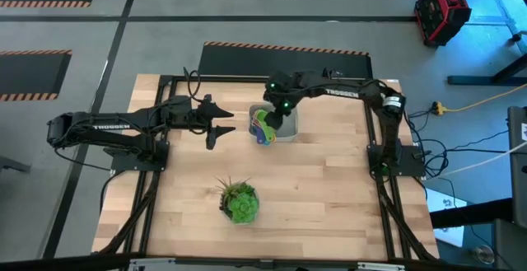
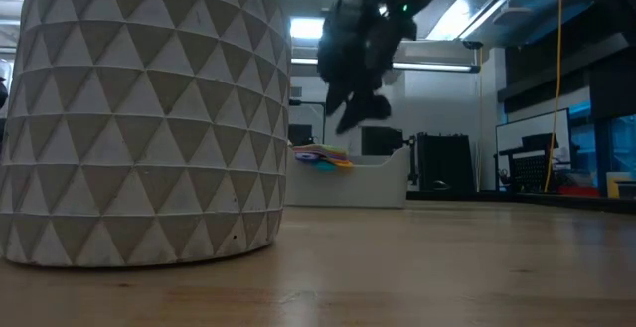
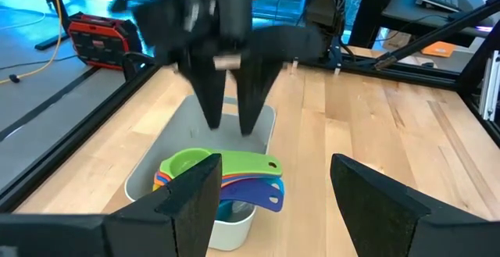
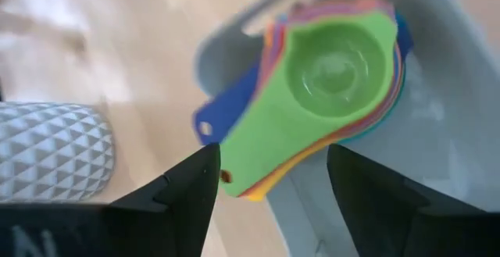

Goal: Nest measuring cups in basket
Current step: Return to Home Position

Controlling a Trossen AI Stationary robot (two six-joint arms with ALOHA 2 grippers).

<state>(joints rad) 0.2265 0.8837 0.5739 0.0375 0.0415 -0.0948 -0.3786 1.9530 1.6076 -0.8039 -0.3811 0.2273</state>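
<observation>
Measuring cups (image 3: 226,180) sit in basket (image 3: 176,132) beneath right gripper (image 3: 230,128), fingers (image 3: 205,93) spread, empty.

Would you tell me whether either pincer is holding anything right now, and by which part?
Nothing is held. The right pincer hangs open above the basket, where the nested measuring cups lie free; the left pincer is open and empty beside it.

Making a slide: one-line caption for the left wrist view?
Nested measuring cups, green on top, lie in the grey basket; the right gripper hangs open above, the left gripper waits open nearby.
</observation>
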